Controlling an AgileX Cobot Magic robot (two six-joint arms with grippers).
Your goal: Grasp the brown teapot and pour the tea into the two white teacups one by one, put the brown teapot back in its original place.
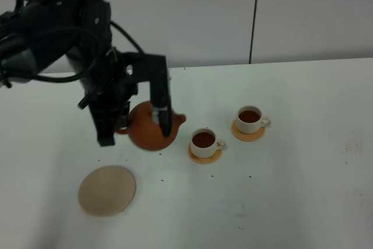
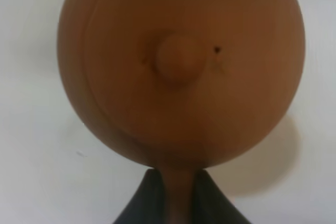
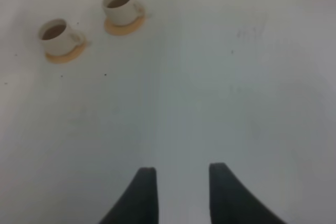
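Left end effector (image 2: 176,192) hides teapot (image 2: 181,66) handle.

The black left arm (image 1: 64,27) is reached in from the left of the exterior view, wrist bent downward. The left gripper (image 2: 178,192) is seen closed on the loop handle of the squat reddish-brown clay teapot (image 2: 181,66), which is held off the surface. The right gripper (image 3: 181,192) is shown only in its wrist view, dark fingers (image 3: 142,195) spread apart, nothing between them.
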